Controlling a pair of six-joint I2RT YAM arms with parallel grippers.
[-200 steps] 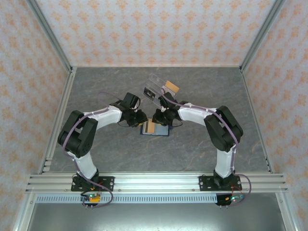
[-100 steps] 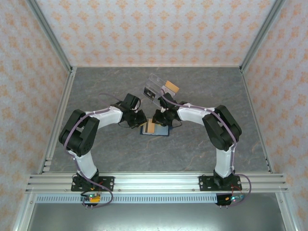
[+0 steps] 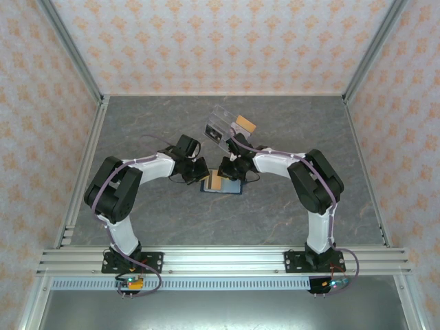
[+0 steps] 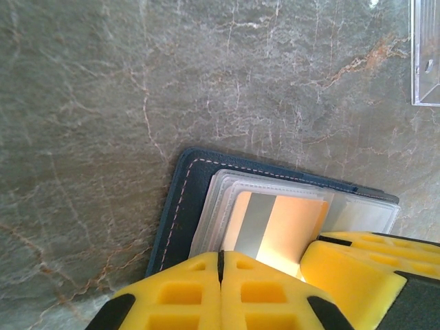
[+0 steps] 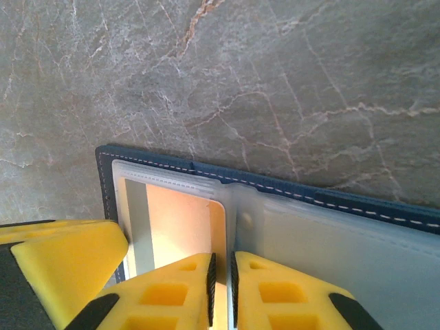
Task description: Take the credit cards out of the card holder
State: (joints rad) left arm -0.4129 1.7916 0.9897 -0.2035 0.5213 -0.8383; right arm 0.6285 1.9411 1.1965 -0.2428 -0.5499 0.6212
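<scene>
The top view is bright and even, with light coming from above. The arms (image 3: 137,172) give only small, soft shadows on the worktop (image 3: 289,213), and all is sharp there. In the wrist views the worktop is in focus, but the yellow left claw (image 4: 220,257) and right claw (image 5: 221,257) look a little soft. The card (image 4: 292,223) shines with warm glare at its lower edge.

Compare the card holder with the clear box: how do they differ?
The card holder is opaque navy; the clear box is see-through. The card holder lies open in the middle of the table; the clear box sits farther back. An orange card sits in the card holder's pocket; a tan card lies by the clear box. Both rest on that grey table.
</scene>
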